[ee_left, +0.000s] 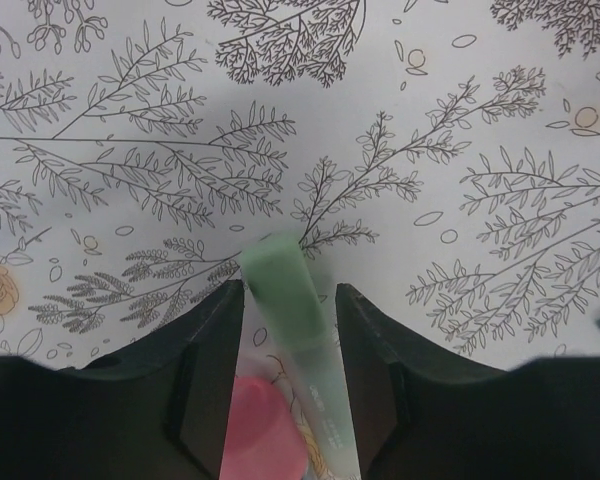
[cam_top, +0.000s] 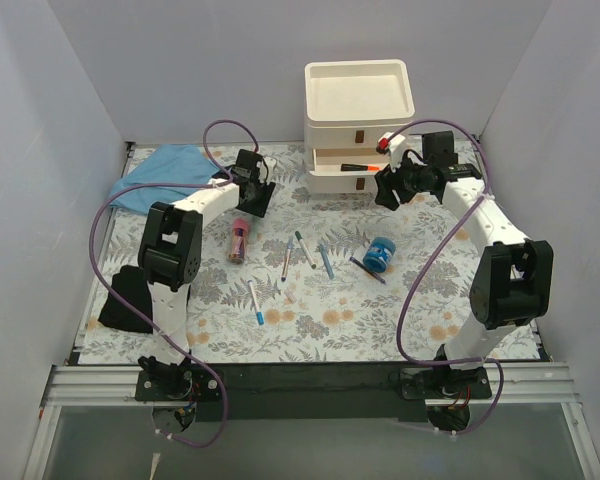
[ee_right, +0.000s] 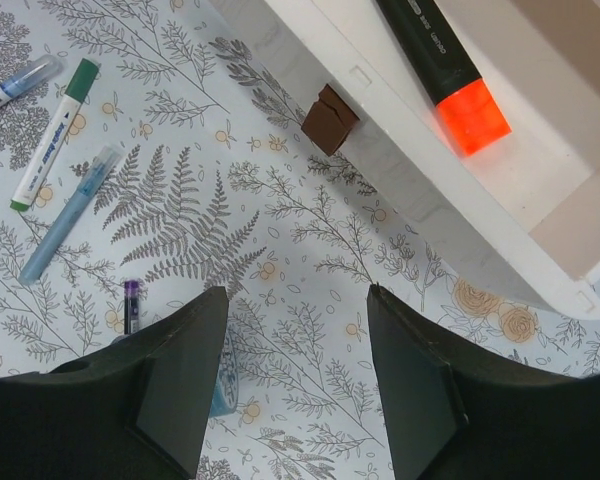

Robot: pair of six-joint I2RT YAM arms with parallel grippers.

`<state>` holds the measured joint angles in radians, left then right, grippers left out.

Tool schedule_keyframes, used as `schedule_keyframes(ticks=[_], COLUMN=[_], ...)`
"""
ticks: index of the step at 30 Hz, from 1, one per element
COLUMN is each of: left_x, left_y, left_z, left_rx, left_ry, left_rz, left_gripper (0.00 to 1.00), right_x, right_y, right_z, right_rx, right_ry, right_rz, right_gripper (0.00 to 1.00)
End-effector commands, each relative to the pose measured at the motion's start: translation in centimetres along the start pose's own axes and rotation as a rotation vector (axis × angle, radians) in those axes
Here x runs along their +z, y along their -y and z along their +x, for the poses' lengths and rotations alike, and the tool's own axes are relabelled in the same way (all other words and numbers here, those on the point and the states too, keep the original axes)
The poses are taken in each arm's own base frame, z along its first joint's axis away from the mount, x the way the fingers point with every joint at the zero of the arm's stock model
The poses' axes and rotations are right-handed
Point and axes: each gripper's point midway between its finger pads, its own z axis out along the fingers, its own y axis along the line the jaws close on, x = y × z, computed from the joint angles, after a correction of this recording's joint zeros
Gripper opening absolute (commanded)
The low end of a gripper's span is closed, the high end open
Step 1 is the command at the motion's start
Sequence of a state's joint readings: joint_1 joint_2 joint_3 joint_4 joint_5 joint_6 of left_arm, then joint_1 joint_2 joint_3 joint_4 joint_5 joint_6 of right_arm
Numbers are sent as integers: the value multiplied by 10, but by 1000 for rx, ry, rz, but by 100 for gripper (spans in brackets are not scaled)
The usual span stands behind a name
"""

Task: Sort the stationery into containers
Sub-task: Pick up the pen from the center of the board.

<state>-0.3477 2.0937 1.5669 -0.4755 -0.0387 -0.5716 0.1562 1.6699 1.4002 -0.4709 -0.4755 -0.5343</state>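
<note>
Where left hand straddles green-capped pen, frosted barrel lies between fingers on leaf-print surface; cannot tell if clamped. Right hand spread apart, nothing between fingers. Just ahead of it, cream plastic drawer unit: open drawer holds black marker, orange cap, glossy. Small brown block handle below.

My left arm and right arm are white shells with black joint housings, each trailing 1 looping purple cable. My left tool and right tool each carry 2 blunt matte-black fingers with flat inner faces.
</note>
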Motion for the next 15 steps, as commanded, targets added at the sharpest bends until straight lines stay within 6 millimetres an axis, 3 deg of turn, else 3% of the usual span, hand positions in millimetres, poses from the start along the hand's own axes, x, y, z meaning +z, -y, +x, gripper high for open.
schedule_keyframes(ticks=[1,6,9,15], left_x=[2,7,4,-43], left_y=[-5,-3,-3,20], left_z=[-19,-19,-26,-77], left_rx=[14,20,29,34], left_ry=[41,21,31,129], left_rz=[-15,-1,11,159], left_gripper=[39,24,0,0], right_x=[-4,-6,-6,-6], right_y=[8,11,13,21], right_z=[-13,-9,-9,-13], right_rx=[-8,1,4,-5], right_ry=[41,33,31,32], right_rz=[8,22,26,47], right_gripper=[66,66,66,66])
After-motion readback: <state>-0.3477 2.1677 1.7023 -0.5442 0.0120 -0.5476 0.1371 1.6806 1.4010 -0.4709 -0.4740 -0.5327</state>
